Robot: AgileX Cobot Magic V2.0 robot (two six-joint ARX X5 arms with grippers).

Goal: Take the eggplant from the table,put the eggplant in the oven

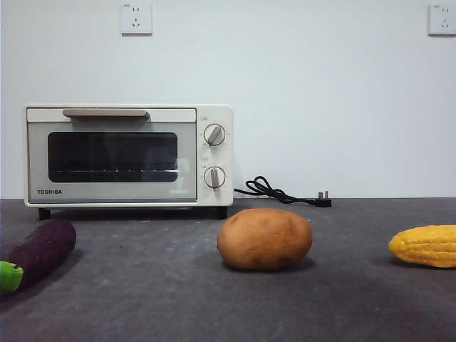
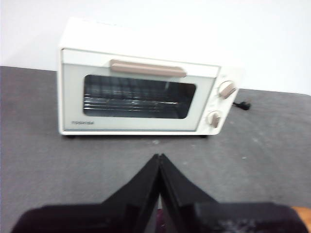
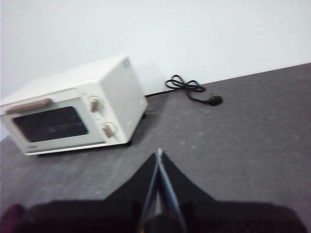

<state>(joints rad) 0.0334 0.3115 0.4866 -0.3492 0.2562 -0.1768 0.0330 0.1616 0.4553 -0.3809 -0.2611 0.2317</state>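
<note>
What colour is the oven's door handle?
Beige-tan, against the cream-white oven. The handle shows best in the left wrist view.

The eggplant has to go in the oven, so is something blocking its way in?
Yes: the oven door is shut, its handle up against the top. The eggplant lies on the table in front of the oven's left end, with nothing between them. The potato sits off to the side.

Eggplant (image 1: pixel 37 254) and corn (image 1: pixel 425 246) — both cut by edges.
</note>
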